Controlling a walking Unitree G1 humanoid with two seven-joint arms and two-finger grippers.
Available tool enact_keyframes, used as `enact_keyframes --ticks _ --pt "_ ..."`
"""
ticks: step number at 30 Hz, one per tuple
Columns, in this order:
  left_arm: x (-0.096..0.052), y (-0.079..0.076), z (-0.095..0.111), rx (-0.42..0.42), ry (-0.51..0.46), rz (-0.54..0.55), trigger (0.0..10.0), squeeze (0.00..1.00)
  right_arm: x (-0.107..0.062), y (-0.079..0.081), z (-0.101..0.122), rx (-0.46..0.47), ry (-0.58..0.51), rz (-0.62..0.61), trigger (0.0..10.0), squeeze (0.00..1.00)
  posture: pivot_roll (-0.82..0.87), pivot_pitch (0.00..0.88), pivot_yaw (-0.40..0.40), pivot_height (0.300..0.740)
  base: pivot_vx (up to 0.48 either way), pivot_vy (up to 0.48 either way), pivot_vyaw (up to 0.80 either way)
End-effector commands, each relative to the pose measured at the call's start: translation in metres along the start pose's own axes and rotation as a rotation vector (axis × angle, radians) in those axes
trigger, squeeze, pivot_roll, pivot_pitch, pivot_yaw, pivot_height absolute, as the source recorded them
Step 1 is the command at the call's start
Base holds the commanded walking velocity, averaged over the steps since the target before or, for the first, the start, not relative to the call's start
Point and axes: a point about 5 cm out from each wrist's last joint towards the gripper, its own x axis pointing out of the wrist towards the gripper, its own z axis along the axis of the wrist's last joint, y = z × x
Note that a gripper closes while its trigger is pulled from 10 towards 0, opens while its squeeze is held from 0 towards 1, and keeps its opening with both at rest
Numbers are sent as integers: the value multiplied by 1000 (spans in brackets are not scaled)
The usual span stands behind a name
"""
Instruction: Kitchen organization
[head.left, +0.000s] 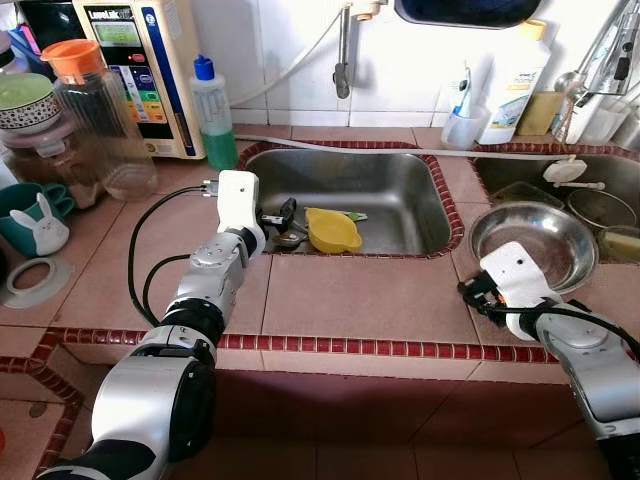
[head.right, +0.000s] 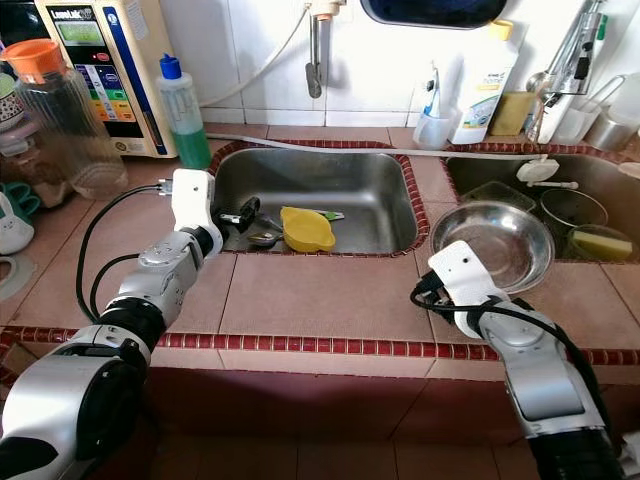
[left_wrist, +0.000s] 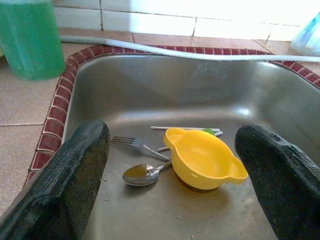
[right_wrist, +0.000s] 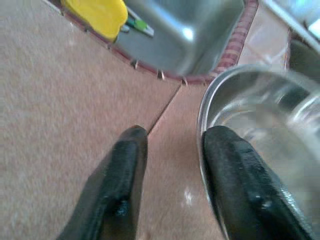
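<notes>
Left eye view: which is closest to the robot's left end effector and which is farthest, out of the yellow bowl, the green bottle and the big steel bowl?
From the left end effector:
1. Yellow bowl, right beside it in the sink.
2. Green bottle, behind it, by the wall.
3. Steel bowl, far across on the right, next to the right end effector.

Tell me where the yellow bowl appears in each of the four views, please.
Left eye view: yellow bowl in the sink, near its front edge.
Right eye view: same place.
Left wrist view: between the left gripper's black fingers.
Right wrist view: top corner.
Shared landmark: the steel sink.
</notes>
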Motion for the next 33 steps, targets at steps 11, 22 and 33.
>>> enact_keyframes --ticks 11,22,33 --pt "1 -2 1 -2 7 -14 10000 0 4 15 22 -23 -113 50 0 0 30 0 44 740 0 0 0" --pt "1 -1 2 -18 7 -4 10000 0 7 12 33 -55 -167 31 0 0 32 0 41 740 0 0 0" --pt "1 -2 1 -19 9 -7 10000 0 4 -6 33 -121 -151 -130 8275 0 30 0 42 740 0 0 0"
